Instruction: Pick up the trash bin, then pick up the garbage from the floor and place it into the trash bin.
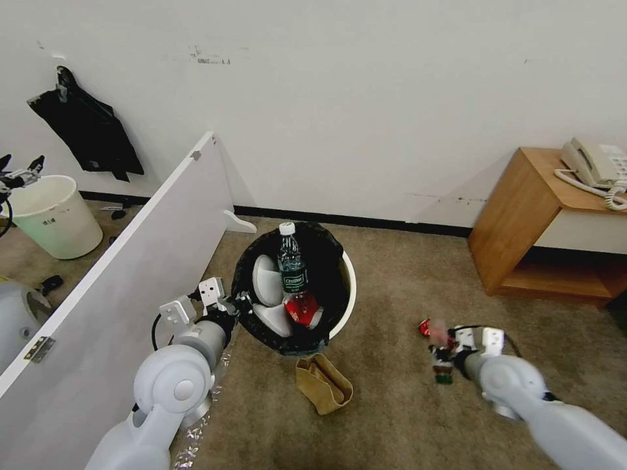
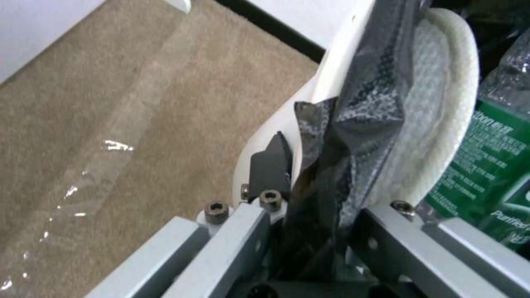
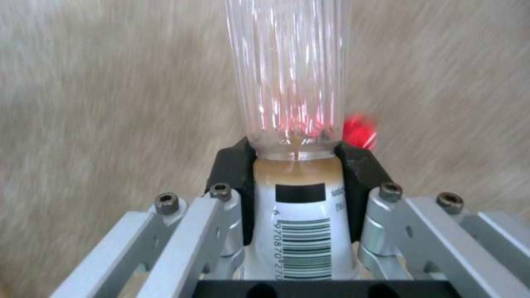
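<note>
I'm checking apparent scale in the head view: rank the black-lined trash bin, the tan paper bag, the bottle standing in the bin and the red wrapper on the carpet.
1. Trash bin
2. Bottle and tan paper bag, too alike to rank
3. Red wrapper

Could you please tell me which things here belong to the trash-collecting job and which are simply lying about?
Belonging to the job:
trash bin, left gripper clamped on its rim
clear bottle in the right gripper
tan paper bag on the carpet
red wrapper on the carpet

Lying about:
pale bin
telephone
wooden side table
white panel
</note>
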